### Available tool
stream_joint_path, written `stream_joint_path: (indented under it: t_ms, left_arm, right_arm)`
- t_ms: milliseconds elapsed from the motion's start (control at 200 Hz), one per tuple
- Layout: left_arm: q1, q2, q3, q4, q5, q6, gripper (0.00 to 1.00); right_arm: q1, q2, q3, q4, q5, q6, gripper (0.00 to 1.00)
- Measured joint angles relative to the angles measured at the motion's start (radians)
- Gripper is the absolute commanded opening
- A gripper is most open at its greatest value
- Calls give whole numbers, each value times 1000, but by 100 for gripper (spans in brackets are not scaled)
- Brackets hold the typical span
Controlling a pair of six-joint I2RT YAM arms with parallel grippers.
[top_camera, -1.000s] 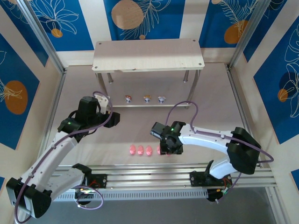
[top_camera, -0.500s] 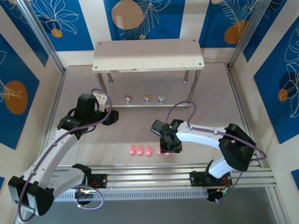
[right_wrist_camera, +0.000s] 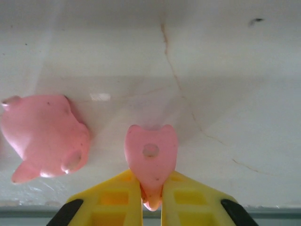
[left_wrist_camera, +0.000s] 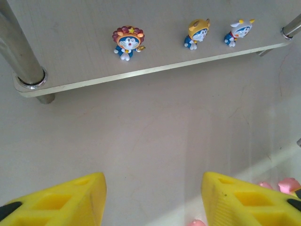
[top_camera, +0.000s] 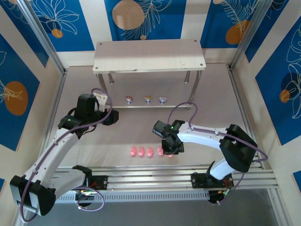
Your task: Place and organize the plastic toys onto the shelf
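The shelf [top_camera: 149,55] stands at the back of the table. Three whitish figurines [top_camera: 148,99] stand in a row on its lower board [left_wrist_camera: 94,56]: one with a brown-orange top [left_wrist_camera: 127,41], one orange [left_wrist_camera: 197,32], one white-blue [left_wrist_camera: 239,31]. Several pink pigs [top_camera: 141,151] lie in a row near the front edge. My right gripper [top_camera: 171,148] is at the right end of that row, shut on a pink pig [right_wrist_camera: 151,157]; its yellow fingers [right_wrist_camera: 120,197] pinch the narrow end. Another pig [right_wrist_camera: 44,136] lies just to the left. My left gripper [left_wrist_camera: 154,188] hovers open in front of the shelf, nothing between its fingers.
A chrome shelf leg [left_wrist_camera: 21,56] stands at the lower board's left corner. Metal frame posts and blue patterned walls enclose the table on three sides. An aluminium rail [top_camera: 155,176] runs along the near edge, close in front of the pigs.
My right gripper has closed on the rightmost pink pig. The left arm has shifted only slightly, its gripper still open.
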Motion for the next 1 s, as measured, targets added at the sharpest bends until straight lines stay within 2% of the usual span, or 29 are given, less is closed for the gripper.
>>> stream_joint_path:
  t_ms: [105, 185, 335, 490, 645, 790, 1000]
  left_arm:
    - [5, 16, 23, 0, 12, 1, 55]
    - [7, 32, 59, -3, 23, 2, 55]
    - [8, 50, 153, -29, 32, 6, 55]
    - [9, 50, 251, -50, 40, 21, 56]
    - [9, 50, 311, -76, 43, 28, 56]
    - [9, 50, 348, -111, 43, 37, 56]
    - [18, 50, 362, -154, 42, 53, 57]
  right_arm:
    - [0, -47, 70, -93, 28, -15, 12]
    - [0, -84, 220, -201, 72, -37, 12]
    - [-32, -101, 715, -378, 192, -154, 13]
    - [-110, -39, 1277, -501, 328, -334, 14]
    - [-206, 92, 1654, -532, 374, -517, 15]
    - [-307, 183, 1728, -513, 340, -612, 15]
    - [-421, 213, 1601, -460, 256, -650, 14]
